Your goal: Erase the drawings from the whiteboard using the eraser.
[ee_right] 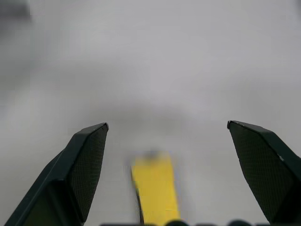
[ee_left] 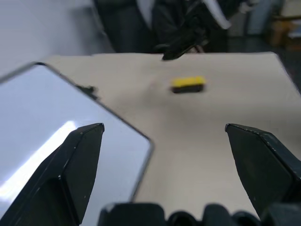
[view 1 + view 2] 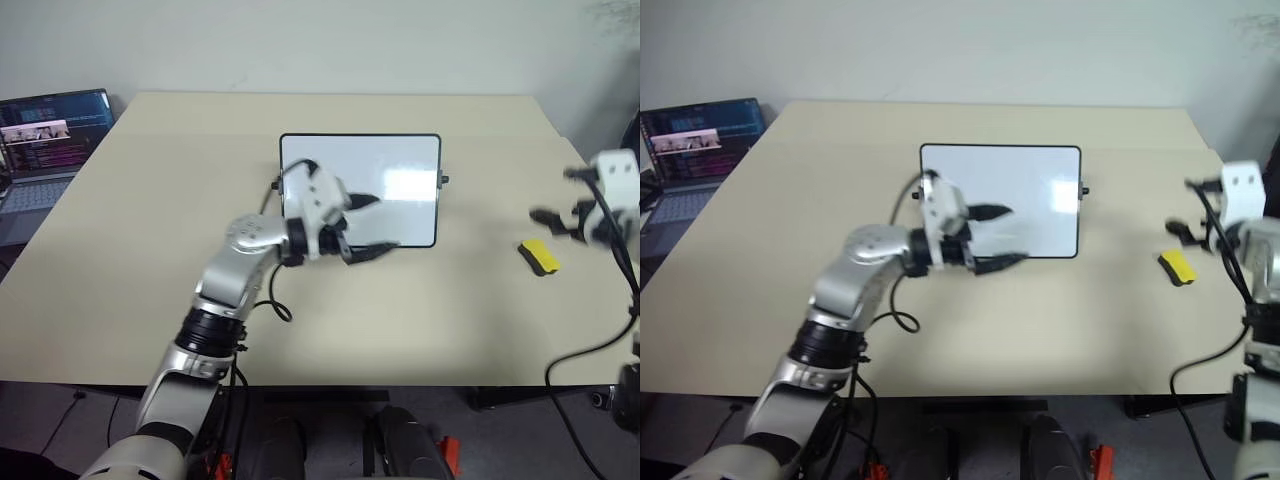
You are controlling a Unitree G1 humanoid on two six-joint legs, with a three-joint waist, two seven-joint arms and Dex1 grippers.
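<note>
Left eye view: your right gripper hangs just above the eraser, jaws wide apart, holding nothing. The eraser, a yellow block with a black underside, lies flat on the table, well right of the whiteboard. Your left gripper, jaws apart and empty, hovers over the whiteboard's lower edge. The whiteboard looks clean, so wiping seems done. Next: withdraw both arms.

I'm looking down on a wide beige bench that takes up most of the frame. A plain pale wall runs across the top. At the upper left an open laptop sits with its screen lit. Dark floor shows along the bottom edge.
</note>
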